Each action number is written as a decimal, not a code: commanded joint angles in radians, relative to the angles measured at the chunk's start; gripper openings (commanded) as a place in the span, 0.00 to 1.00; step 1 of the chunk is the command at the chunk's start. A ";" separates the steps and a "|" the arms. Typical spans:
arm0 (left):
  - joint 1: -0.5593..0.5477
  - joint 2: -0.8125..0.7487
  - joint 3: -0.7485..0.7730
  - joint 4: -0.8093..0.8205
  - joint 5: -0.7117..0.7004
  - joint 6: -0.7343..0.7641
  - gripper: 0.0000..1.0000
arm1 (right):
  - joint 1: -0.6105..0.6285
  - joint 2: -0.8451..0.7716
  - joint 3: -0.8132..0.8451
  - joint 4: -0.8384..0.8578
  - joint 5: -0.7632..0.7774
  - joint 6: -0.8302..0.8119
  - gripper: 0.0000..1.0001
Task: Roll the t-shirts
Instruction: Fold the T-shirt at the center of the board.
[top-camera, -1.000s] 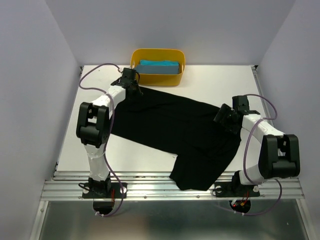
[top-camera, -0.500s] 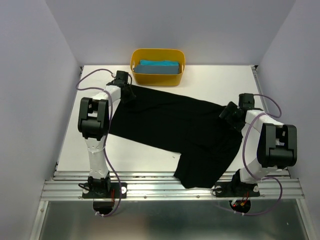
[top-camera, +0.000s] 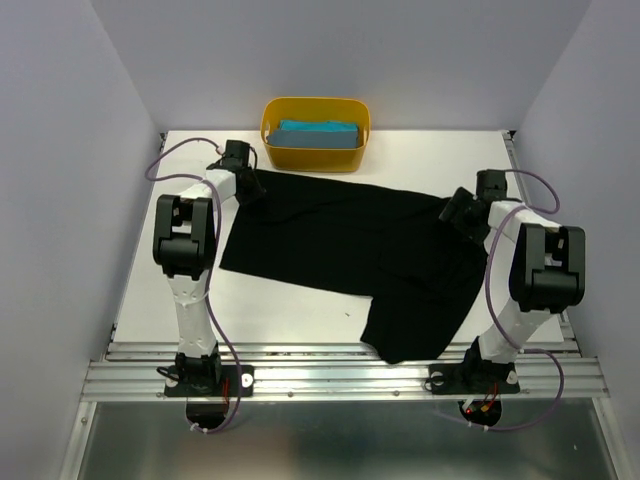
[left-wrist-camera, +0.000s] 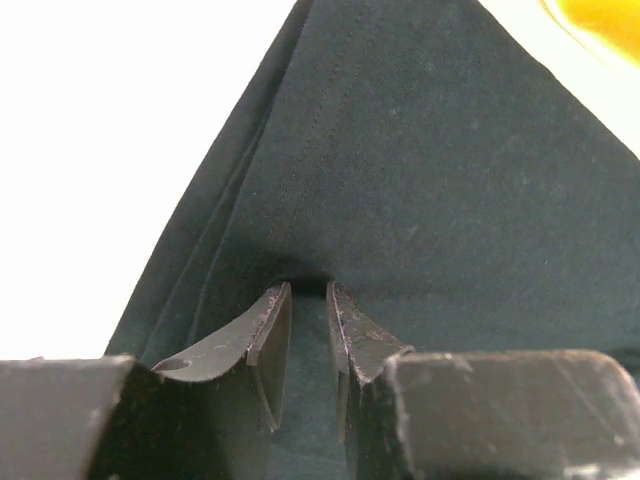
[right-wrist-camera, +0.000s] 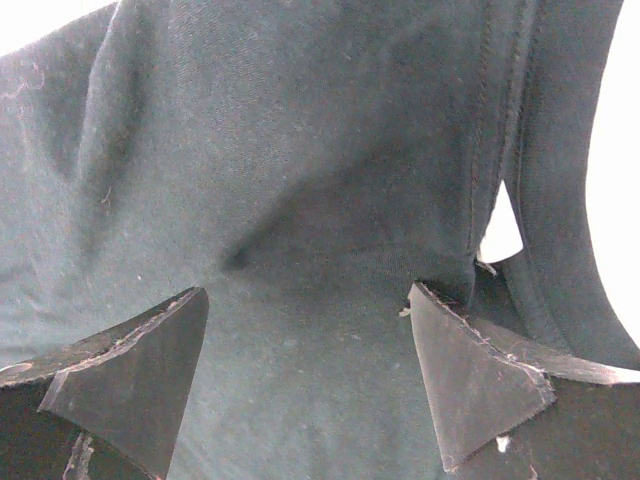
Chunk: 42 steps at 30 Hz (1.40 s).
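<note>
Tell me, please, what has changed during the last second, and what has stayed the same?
The left fingers, part open on the black t-shirt, moved left; the right fingers, wide open on it, moved right and toward the far edge. The shirt got stretched wider and flatter, and its near end drew back a little. The yellow tub and the teal t-shirt in it stayed put.

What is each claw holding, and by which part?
Left claw rests part open on the black t-shirt near its far left corner, holding nothing. Right claw stands open, holding nothing.
</note>
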<state>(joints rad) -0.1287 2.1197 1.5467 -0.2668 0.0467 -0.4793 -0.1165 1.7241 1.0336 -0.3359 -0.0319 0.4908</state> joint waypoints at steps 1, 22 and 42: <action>0.015 -0.012 0.064 -0.066 -0.036 0.022 0.32 | -0.015 0.145 0.121 0.023 0.041 -0.046 0.87; 0.012 -0.635 -0.534 -0.098 -0.088 -0.077 0.41 | 0.225 -0.331 -0.099 -0.124 -0.075 0.087 0.89; 0.012 -0.707 -0.774 -0.180 -0.131 -0.228 0.74 | 0.245 -0.489 -0.248 -0.159 -0.062 0.157 0.94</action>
<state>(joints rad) -0.1204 1.4143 0.7982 -0.4679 -0.0761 -0.6556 0.1318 1.2694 0.7208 -0.4603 -0.1345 0.6544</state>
